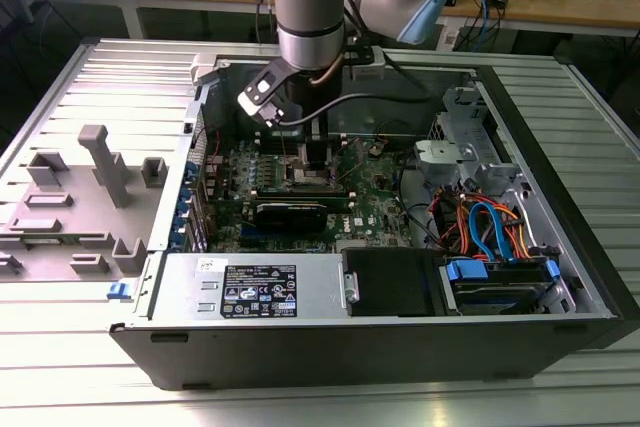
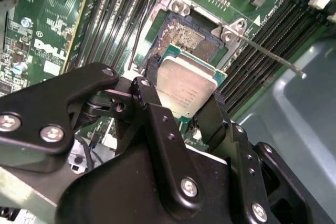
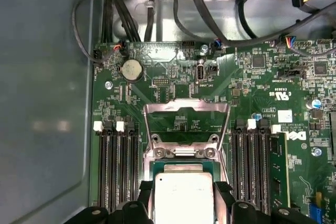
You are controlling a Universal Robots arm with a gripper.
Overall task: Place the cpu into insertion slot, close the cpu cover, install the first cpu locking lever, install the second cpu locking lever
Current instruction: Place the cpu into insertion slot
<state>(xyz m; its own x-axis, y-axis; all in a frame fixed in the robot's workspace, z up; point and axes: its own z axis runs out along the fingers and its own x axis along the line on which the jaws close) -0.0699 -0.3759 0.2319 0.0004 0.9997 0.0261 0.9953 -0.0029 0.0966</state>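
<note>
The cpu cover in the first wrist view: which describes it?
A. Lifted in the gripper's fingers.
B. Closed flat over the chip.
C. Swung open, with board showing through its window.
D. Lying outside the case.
C: the cpu cover lies swung open with green board visible through its window, and what the gripper grips is the cpu, not the cover.

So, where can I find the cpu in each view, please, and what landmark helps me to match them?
Exterior view: too small to tell; look under the gripper.
Second wrist view: cpu between the jaws, partly over the slot.
First wrist view: cpu between the jaws, near the open cover.
Landmark: black memory slots flank it in both wrist views.
</note>
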